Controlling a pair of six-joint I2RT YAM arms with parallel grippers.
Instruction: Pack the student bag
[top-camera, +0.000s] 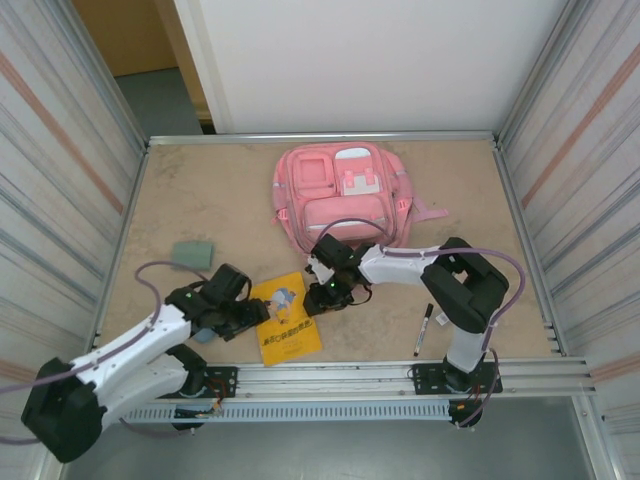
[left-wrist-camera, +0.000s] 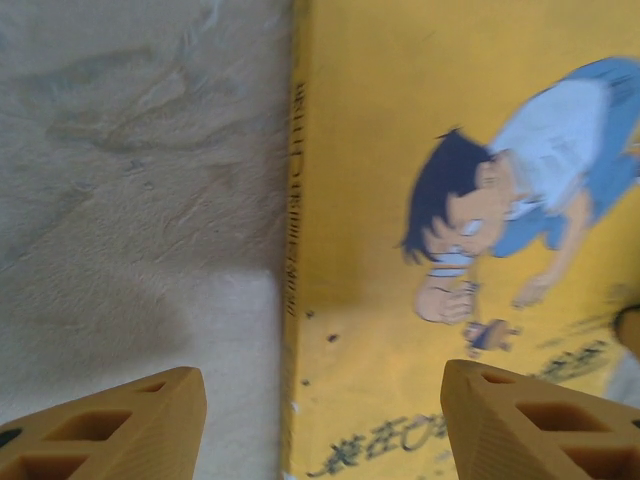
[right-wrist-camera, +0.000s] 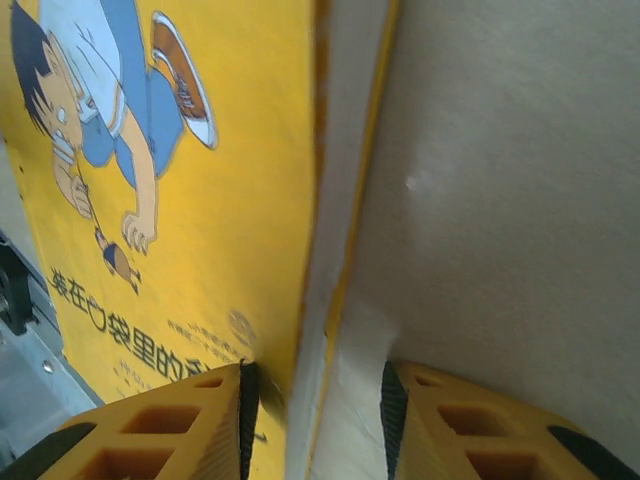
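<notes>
On the tan worktop, the pink student bag lay flat, front pockets up, by the middle of the far edge. A yellow picture book lay near the near edge, left of centre. The left gripper hung open over the book's spine, one finger above the cover, the other above bare worktop. The right gripper bracketed the book's opposite edge; whether it pinched could not be told. A green pad sat toward the left edge, a black marker toward the near right corner.
</notes>
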